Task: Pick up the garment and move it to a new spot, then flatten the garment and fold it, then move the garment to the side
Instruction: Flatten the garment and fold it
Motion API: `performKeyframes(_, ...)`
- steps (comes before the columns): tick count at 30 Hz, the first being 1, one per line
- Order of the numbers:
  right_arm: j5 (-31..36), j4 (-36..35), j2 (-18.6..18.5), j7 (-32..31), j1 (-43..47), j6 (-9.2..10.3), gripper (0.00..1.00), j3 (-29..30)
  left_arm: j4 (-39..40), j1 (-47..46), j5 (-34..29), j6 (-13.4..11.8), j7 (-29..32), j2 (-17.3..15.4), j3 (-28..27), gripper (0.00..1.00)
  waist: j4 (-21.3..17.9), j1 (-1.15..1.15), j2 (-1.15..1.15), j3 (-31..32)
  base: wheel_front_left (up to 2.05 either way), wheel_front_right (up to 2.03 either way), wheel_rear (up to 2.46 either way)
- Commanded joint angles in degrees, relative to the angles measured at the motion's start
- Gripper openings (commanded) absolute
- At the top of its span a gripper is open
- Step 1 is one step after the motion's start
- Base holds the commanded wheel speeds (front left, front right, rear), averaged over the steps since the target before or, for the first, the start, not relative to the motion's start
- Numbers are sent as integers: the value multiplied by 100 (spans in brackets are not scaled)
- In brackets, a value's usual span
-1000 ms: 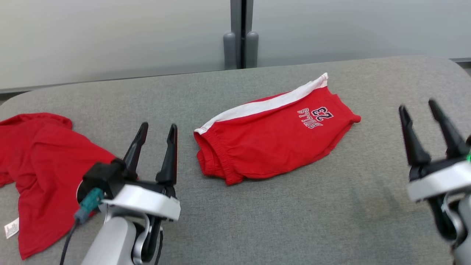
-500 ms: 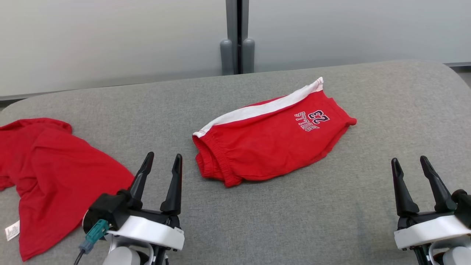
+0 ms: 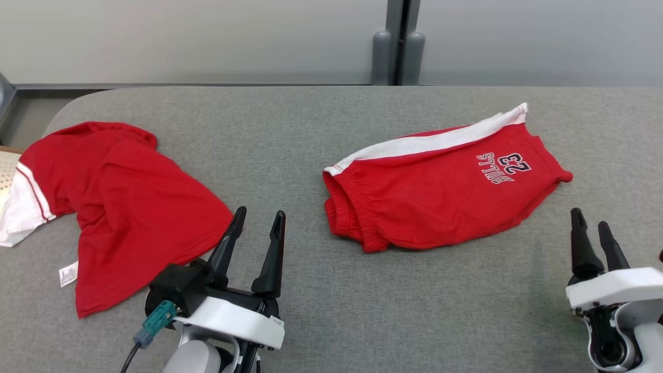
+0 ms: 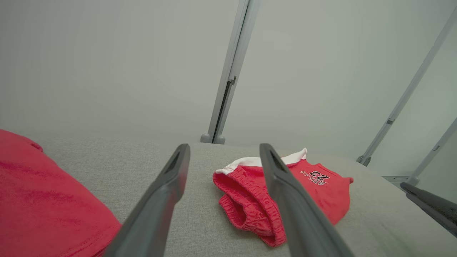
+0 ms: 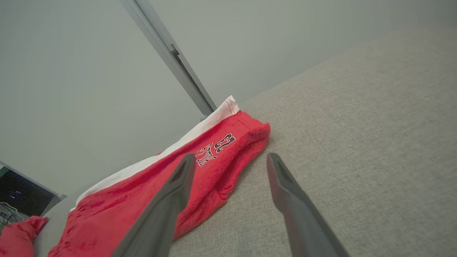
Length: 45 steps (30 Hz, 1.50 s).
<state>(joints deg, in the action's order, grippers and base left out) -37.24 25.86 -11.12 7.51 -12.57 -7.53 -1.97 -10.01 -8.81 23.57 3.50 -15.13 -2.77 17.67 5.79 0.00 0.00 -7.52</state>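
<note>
A grey, cloth-covered bench [image 3: 321, 119] carries two red garments, well apart. The shirt [image 3: 124, 197] lies rumpled at the robot's left end, one white-trimmed sleeve reaching the bench's edge. Its creases suggest it has not yet been flattened, but it is probably not the piece to lift next. The shorts [image 3: 440, 202] lie right of centre with the white stripe and "23" uppermost. They are doubled over, so the waistband shows two layers. That neat lie suggests they are already folded and set apart from the loose cloth.

The left hand [image 3: 260, 212] hovers just beside the shirt's near corner, its two dark fingers spread wide with nothing between them. It looks well placed to reach for that fabric. The right hand [image 3: 589, 218] is at the lower right, near the shorts' hem but apart from it, equally wide open and empty. Both hands are low and clear of the cloth, and the right one is moving down toward the shorts.

A small white tag [image 3: 68, 273] shows near the shirt's near hem, a hint that the fabric there is turned over.
</note>
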Motion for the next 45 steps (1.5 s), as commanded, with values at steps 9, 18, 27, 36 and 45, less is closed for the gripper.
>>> performKeyframes(9,-1271,794,17,-976,-780,4,100,797,-99,-272,321,-238,-2,-24,417,100,691,0,0,-420,0,0,0)
performKeyframes(18,-1209,1881,-51,-1387,-1492,-11,100,1337,-50,-458,402,-365,-2,-22,766,100,1096,0,0,-712,0,0,0)
performKeyframes(27,-996,2620,-180,-1722,-2038,-11,100,1478,-4,-545,405,-408,-2,-23,891,100,1253,0,0,-877,0,0,0)
performKeyframes(36,-747,2992,-299,-1546,-2487,-8,0,1467,-23,-618,464,-464,-2,-22,1029,100,1333,0,0,-890,0,0,0)
performKeyframes(45,-1114,2573,-369,-910,-2129,4,0,1430,-162,-471,397,-428,-3,-23,898,100,1089,0,0,-568,0,0,0)
